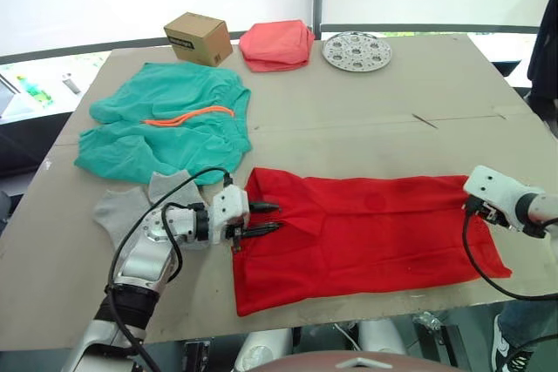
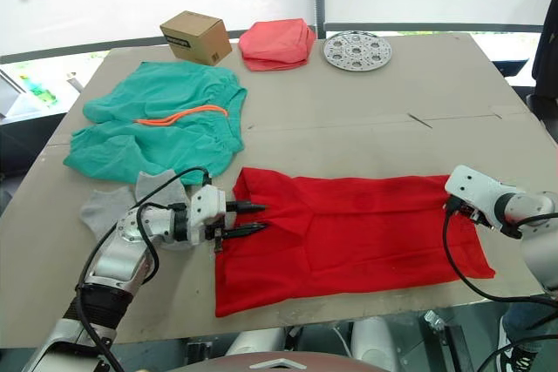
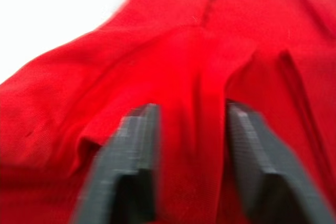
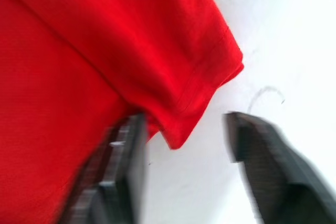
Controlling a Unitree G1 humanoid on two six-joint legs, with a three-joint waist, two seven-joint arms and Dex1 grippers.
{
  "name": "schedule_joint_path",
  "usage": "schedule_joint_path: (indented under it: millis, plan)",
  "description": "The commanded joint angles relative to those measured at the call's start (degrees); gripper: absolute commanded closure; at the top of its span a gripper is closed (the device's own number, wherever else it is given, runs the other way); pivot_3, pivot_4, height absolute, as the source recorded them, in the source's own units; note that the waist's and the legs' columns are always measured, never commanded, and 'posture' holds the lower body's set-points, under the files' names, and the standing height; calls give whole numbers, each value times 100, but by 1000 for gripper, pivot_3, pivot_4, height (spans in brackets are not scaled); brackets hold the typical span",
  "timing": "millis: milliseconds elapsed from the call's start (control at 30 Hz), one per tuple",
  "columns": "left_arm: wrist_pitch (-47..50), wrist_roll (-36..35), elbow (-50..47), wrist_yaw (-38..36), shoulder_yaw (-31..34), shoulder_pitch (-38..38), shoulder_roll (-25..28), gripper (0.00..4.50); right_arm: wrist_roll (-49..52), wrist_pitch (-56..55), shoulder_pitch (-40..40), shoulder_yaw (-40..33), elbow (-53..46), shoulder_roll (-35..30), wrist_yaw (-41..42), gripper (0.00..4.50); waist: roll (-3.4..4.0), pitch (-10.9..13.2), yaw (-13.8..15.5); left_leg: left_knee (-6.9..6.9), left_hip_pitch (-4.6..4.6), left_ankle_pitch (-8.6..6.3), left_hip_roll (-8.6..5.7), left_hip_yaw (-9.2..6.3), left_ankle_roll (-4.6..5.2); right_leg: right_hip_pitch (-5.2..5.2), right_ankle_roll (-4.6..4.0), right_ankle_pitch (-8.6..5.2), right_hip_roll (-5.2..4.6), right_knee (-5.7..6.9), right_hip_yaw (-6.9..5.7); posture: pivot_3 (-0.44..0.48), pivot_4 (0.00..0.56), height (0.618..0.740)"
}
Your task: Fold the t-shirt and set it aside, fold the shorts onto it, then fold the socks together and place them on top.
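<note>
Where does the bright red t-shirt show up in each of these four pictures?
Left eye view: the bright red cotton t-shirt lies folded lengthwise along the near table edge.
Right eye view: the same long strip, near edge.
Left wrist view: red folds between the left gripper fingers.
Right wrist view: its corner by the open right gripper.
Shared landmark: the t-shirt's stitched hem.

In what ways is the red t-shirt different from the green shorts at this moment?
The t-shirt is bright red and lies flattened in a long strip near the table's front edge; the shorts are teal and lie rumpled farther back on the left. The left gripper and right gripper are open at the t-shirt's ends; nothing touches the shorts. Both lie on the table.
</note>
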Motion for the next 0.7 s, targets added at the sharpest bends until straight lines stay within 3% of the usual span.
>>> schedule_joint_path:
  millis: [33,100,133,167,233,333,433,567,700]
  plan:
    - [2182,-1670,-581,181,772,-249,258,2212,1371,1945,-427,-1461,-1017,809,250,2256,10,4,-11,0,1,0,3,1,0,0,0,0,3,2,0,0,150,740]
    - [2547,-1886,-758,524,792,-416,0,2728,1589,2117,-738,-1605,-1222,1594,-269,2911,6,7,-3,4,6,-1,3,6,2,3,12,-6,3,0,4,0,150,740]
    - [2594,-1860,-850,705,746,-458,-156,3250,1640,2155,-908,-1590,-1277,2076,-602,3392,-6,0,0,6,7,-1,3,5,2,3,17,-9,5,0,2,0,150,740]
    - [2573,-1734,-928,880,645,-483,-309,3695,1660,2145,-1037,-1526,-1291,2567,-943,3887,-9,-2,5,4,11,-1,4,4,1,4,17,-9,5,1,3,0,150,740]
    - [2428,-1386,-999,1216,424,-511,-602,4331,1474,1799,-1063,-1193,-1160,3200,-1534,4446,-11,-2,4,3,10,0,4,5,0,3,-1,2,4,0,5,0,150,740]
    - [2009,-830,-988,1984,41,-485,-1391,4446,1014,521,-640,-251,-768,4320,-2533,4496,-12,-5,25,-1,10,4,3,7,-10,-1,-5,3,2,6,9,0,150,740]
    - [1802,-408,-976,2526,-160,-355,-1919,4446,792,-529,-236,176,-362,5107,-3188,4496,-10,-4,4,-12,6,13,3,9,-33,-9,-7,3,0,10,17,0,150,740]
    - [1732,-29,-898,3026,-139,-141,-2059,4446,567,-1420,219,182,251,5170,-3660,4496,-6,-6,-18,-13,15,12,2,36,-33,-22,-11,7,11,13,47,0,150,740]
    - [1720,154,-685,3179,159,77,-1784,4446,607,-2011,360,-530,570,5023,-4217,4496,-5,-9,27,-12,35,-3,8,33,-8,0,-9,5,22,12,42,0,150,740]
